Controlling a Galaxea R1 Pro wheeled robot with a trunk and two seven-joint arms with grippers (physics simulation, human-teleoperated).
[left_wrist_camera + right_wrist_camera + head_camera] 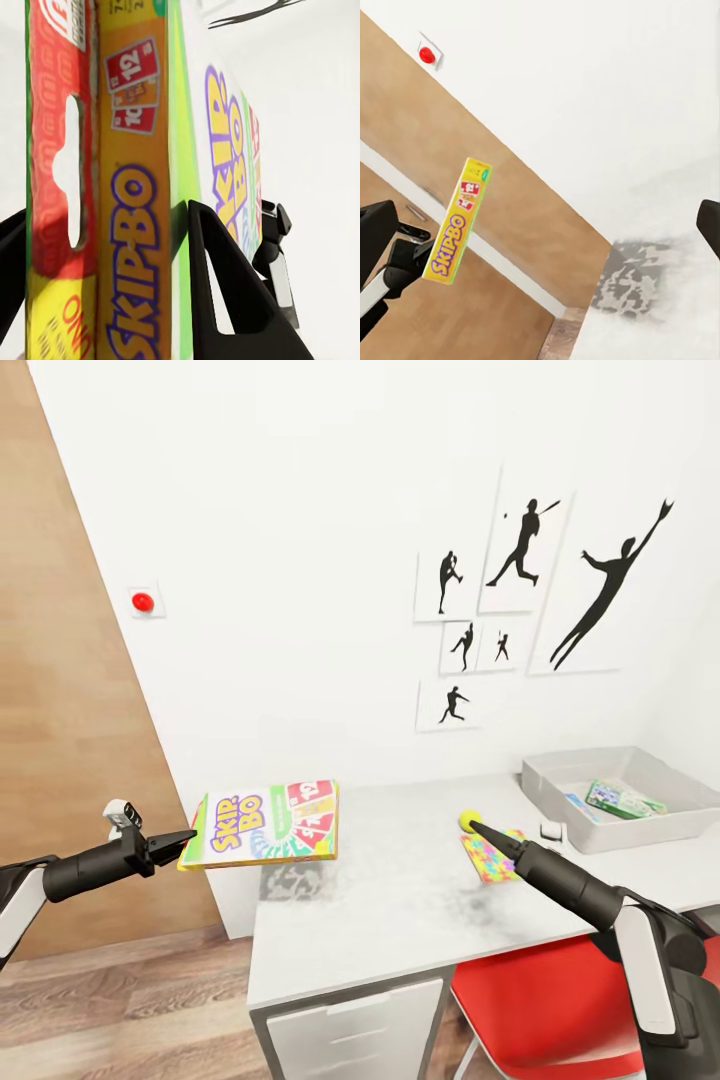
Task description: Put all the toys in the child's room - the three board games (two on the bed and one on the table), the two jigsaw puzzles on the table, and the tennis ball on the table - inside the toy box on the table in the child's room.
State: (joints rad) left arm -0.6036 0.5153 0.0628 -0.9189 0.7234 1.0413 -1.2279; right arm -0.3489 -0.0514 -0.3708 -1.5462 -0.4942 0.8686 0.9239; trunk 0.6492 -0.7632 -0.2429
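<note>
Currently the left hand (185, 842) is clamped on the Skip-Bo board game (265, 824), held level just off the counter's (400, 900) far edge from the toy box (620, 796), so the step is carrying it across. Next it must lift over the tennis ball (469, 821) and jigsaw puzzle (490, 857) beside the box. Whether the right hand (478, 827) is spread, I cannot tell; behind is a white wall with baseball silhouettes (530, 585).

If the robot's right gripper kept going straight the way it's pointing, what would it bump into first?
Probably the tennis ball. In the head view the right gripper points up and to the left across the table, its tip right at the ball. Depth is hard to judge, so it might pass just beside it.
</note>
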